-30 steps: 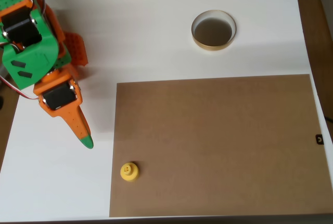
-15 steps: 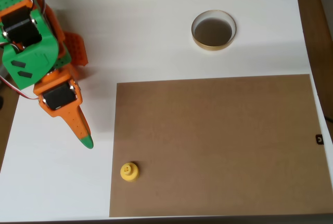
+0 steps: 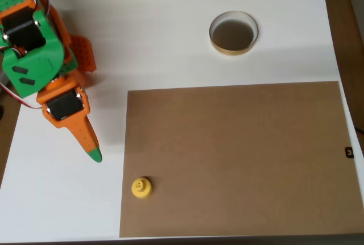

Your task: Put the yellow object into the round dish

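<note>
Arm: an orange and green plastic robot arm point(image 3: 40, 57) enters the overhead view from the upper left corner and reaches down and to the right over the white worktop point(image 3: 170, 40).
Jaws: the arm's grasping end point(image 3: 88, 142) tapers to one long orange finger with a green tip point(image 3: 95, 154), pointing toward the lower right. A shorter orange piece sticks out beside the green housing higher up. Whether the jaws are spread or pressed together I cannot tell from this angle; nothing is seen held in them.
Yellow object: a small yellow plastic piece point(image 3: 141, 187) with a round base and a narrower knob on top stands upright near the lower left corner of the brown board, just inside its left edge. It lies below and to the right of the green fingertip, apart from it, not touched by anything.
Round dish: a shallow round dish with a gold-tan rim and a dark glossy inside point(image 3: 233, 33) sits on the white worktop in the upper part of the picture, right of centre, just above the top edge of the brown board and not touching it. Its inside holds nothing. It is well apart from the yellow piece, diagonally across the board.
Board: a flat brown rectangular sheet point(image 3: 239, 160) covers the lower right part of the worktop.
Small mark: a tiny dark item point(image 3: 349, 152) sits at the board's right edge; too small to tell what it is.
</note>
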Robot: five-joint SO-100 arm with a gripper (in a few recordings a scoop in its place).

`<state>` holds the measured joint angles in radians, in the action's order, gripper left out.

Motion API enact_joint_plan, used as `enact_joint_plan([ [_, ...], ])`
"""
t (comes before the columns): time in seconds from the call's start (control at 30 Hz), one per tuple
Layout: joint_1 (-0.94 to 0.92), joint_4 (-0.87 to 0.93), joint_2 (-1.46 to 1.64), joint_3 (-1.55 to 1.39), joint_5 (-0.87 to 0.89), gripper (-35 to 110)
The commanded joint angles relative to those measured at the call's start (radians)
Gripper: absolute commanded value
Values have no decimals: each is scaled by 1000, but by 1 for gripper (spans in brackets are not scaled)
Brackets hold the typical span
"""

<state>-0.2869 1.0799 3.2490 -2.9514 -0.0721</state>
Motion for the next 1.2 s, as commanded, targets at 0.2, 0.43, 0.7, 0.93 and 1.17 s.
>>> enact_joint_plan([
  [0.2,2,9,15,12,-12,14],
  [0.43,9,8,15,18,-25,16],
  [0.7,12,2,15,52,-6,17],
  [0.93,-25,-20,15,112,-118,24],
  [1.17,40,-23,-64,198,-146,27],
])
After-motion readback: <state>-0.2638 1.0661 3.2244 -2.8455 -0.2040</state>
